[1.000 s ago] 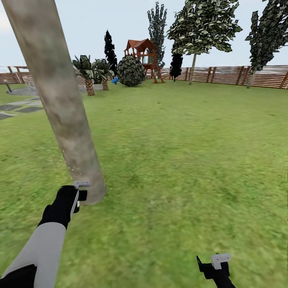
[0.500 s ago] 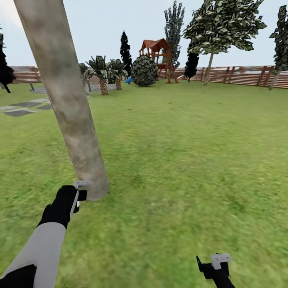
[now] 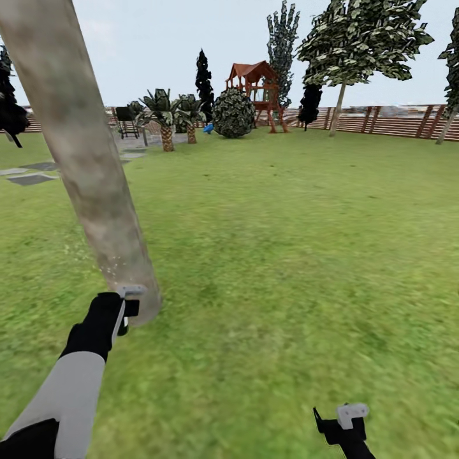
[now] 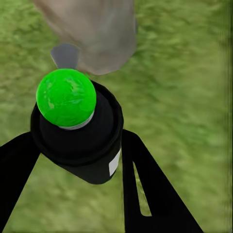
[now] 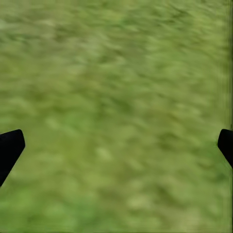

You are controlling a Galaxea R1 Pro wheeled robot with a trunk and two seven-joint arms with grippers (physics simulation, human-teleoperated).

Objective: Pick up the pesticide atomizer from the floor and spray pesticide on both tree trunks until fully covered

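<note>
grass [image 3: 287, 255] around tree trunk [image 3: 89, 166]; left gripper [image 4: 73, 145] clasps pesticide atomizer [image 4: 77, 141]

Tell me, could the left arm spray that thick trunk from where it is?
Probably yes: the left pincer holds the atomizer close to the trunk, with nothing between them.

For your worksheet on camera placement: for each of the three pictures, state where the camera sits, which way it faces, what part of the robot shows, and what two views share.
Head view: from the robot's head, looking forward and down over the green lawn at the thick pale grey-brown tree trunk; both arms show, left claw and right claw.
Left wrist view: along the left claw's fingers, which grip a black bottle with a bright green top, trunk base beyond.
Right wrist view: down at grass between the open fingertips.
Shared: head and left wrist views both show the trunk.
</note>
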